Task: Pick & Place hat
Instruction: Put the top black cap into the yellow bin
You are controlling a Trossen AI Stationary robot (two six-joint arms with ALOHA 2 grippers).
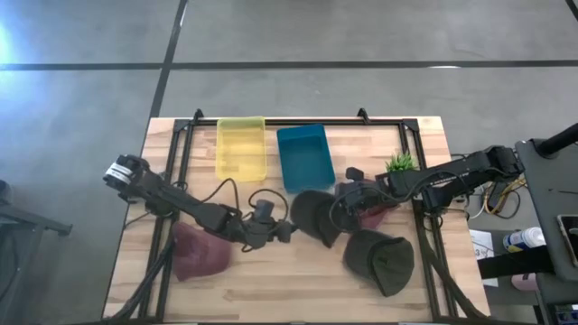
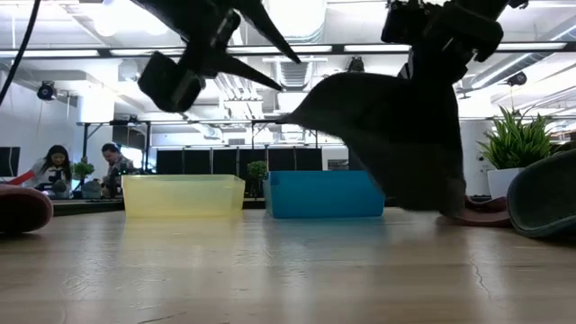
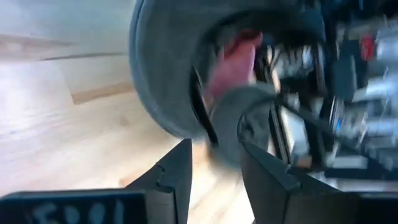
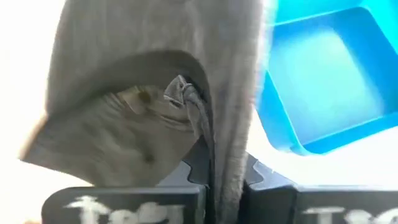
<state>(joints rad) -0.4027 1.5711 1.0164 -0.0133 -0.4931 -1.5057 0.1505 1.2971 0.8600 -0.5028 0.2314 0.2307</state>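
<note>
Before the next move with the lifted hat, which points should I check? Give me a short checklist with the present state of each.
1. Right gripper shut on the dark hat: ok.
2. Hat lifted off the table: ok, low view shows it hanging.
3. Left gripper open, near the hat: ok.
4. Left fingers touching the hat: cannot tell.
5. Blue bin free inside: ok.
6. Other hats, maroon and green, out of the path: ok.

Setting: an open-plan lab or office workspace. Indicators: a wooden tabletop [image 1: 298, 280] on a polished concrete floor [image 1: 361, 36]; ceiling strip lights [image 2: 90, 56] and exposed ducting; two people [image 2: 81, 169] seated at desks in the background; a potted plant [image 2: 515, 148] beside the work area.
</note>
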